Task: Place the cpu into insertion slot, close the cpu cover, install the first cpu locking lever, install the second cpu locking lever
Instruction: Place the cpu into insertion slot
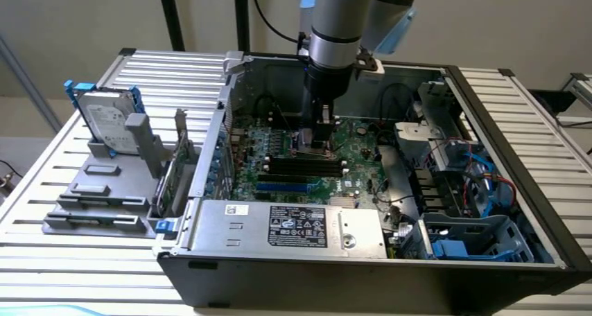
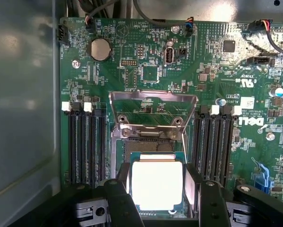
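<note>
Open computer case (image 1: 306,288) on slatted table (image 1: 55,260). Gripper (image 2: 157,178) spread wide, fingers (image 2: 124,182) clamping cpu (image 2: 157,187) between them. Insertion slot (image 2: 151,145) directly beneath fingertips. Cpu cover (image 2: 153,101) raised beyond.

The green motherboard (image 2: 212,61) carries a white DELL logo (image 2: 258,121), seen upright.
</note>
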